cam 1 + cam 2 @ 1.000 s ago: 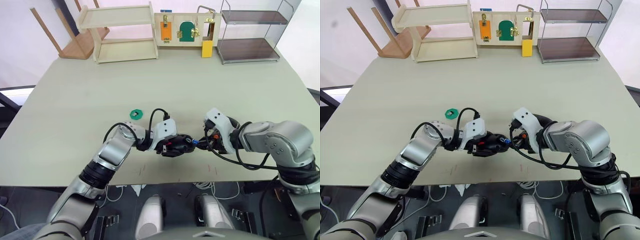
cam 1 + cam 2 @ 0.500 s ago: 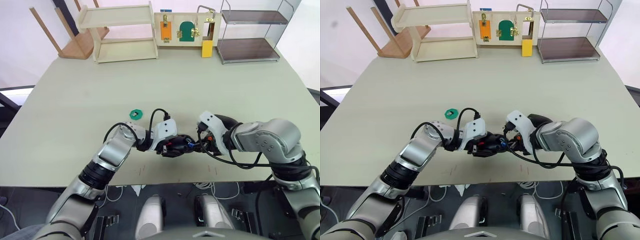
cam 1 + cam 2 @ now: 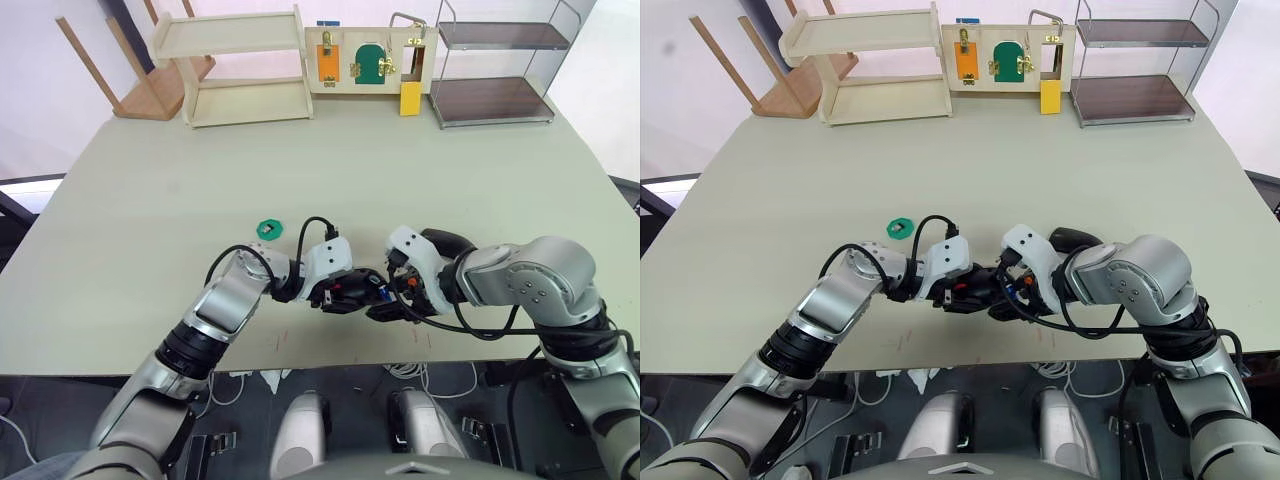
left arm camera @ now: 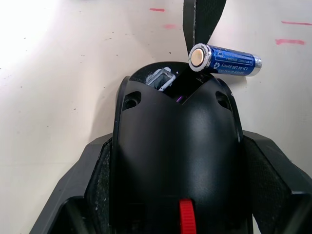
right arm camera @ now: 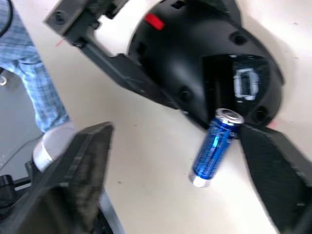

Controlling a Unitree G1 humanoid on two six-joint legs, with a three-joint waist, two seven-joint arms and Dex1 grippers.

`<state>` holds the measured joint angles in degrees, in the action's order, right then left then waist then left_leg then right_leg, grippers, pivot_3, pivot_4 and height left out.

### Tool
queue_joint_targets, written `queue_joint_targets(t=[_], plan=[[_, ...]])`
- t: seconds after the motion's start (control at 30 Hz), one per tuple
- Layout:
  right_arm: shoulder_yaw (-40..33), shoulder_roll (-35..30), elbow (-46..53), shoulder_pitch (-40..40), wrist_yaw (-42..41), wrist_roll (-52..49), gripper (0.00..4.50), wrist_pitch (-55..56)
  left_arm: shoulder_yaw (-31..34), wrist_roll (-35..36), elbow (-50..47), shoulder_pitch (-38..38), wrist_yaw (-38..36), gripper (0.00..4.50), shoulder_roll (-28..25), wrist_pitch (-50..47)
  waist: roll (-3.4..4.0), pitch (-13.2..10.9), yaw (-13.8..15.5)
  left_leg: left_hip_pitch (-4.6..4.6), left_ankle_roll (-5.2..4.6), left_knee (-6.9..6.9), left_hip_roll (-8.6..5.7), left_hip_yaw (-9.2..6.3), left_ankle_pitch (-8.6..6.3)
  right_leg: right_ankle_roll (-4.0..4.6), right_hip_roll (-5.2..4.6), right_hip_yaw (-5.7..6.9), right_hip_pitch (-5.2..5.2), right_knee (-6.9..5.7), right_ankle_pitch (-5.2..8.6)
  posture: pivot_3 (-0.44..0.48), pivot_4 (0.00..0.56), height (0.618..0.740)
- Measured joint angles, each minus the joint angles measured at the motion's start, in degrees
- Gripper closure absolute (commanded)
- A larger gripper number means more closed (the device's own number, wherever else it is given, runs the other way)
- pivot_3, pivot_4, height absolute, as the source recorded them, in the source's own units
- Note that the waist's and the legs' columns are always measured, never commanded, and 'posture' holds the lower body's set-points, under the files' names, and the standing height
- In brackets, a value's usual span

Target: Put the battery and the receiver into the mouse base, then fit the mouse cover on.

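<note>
Near bench edge, at 6 o'clock: both grippers meet over the work.
Left gripper: clamped on the mouse base, one black finger on each flank, the red part facing the camera.
Right gripper: fingers spread wide, holding nothing; the battery lies loose on the bench between them.
Battery position: its metal end touches the rim of the mouse base by the open slot, its body lying outside on the bench.
Done so far: judging by this, nothing is seated; the battery has only reached the opening.
Left to do: seat the battery, add the receiver, fit the mouse cover.
Bench: pale, matt, with small red marks near the front edge; a green ring at 10 o'clock from the grippers.
Far edge, 12 o'clock: wooden shelf, latch board, wire rack.
</note>
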<state>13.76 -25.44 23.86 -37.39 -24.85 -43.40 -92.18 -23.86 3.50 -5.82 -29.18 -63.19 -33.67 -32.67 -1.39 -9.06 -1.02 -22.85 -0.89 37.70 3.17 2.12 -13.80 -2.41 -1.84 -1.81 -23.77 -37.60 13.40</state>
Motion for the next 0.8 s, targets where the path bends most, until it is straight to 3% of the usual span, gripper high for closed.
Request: queue_joint_targets(t=[0.27, 0.8], plan=[[-0.2, -0.4, 0.0, 0.0, 0.3, 0.1, 0.04, 0.0, 0.0, -0.2, 0.1, 0.0, 0.0, 1.53, 0.4, 0.0, 0.00, 0.0, 0.0, -0.01, 0.00, 0.00, 0.00, 0.00, 0.00, 0.01, -0.02, 0.00, 0.00, 0.02, 0.00, 0.000, 0.150, 0.740], [-1.4, -13.0, 5.5, 8.1, -5.0, 3.2, 0.04, 12.3, -0.5, 0.0, 0.0, -0.2, -1.2, 1.53, 0.6, 1.0, 0.00, 0.0, 0.5, -0.64, -0.01, -0.26, -0.10, -0.53, 0.00, -0.06, -0.12, 0.62, -0.06, 0.79, -0.06, 0.000, 0.150, 0.740]])
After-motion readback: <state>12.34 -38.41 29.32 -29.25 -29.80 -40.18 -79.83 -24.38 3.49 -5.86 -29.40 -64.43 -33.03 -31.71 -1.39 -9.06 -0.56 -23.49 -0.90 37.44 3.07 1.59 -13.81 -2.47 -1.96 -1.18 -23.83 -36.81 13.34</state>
